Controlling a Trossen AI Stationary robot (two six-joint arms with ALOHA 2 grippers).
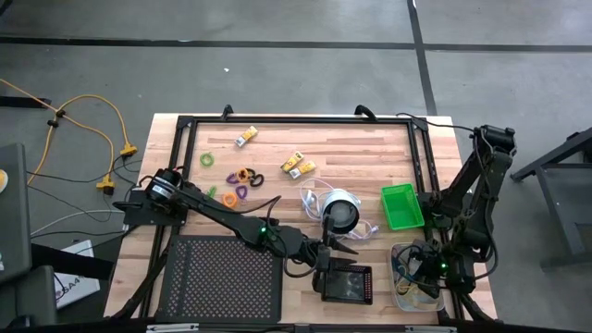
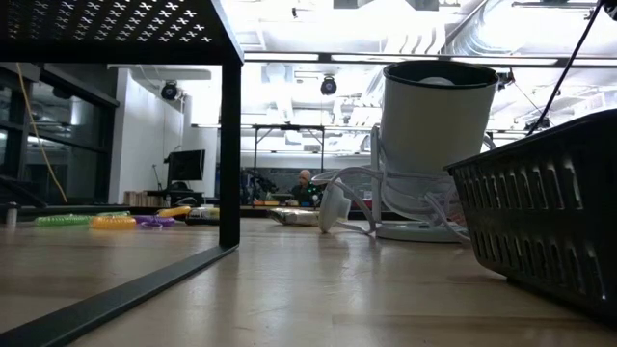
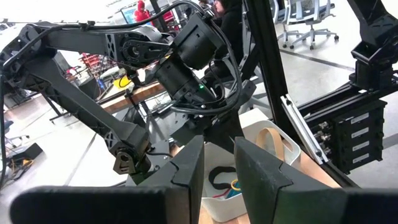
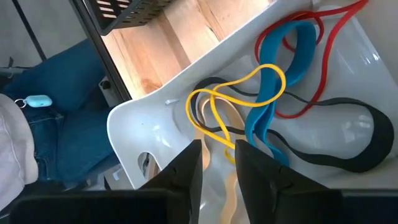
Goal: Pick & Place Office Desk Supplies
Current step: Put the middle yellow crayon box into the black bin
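Right claw (image 4: 217,152) hangs slightly parted over the clear tray's (image 4: 134,121) rubber bands (image 4: 273,99)

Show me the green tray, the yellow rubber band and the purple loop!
green tray (image 1: 401,205): high view, its floor.
yellow rubber band (image 4: 261,67): right wrist view, its top bend.
purple loop (image 1: 240,192): high view, its rim.
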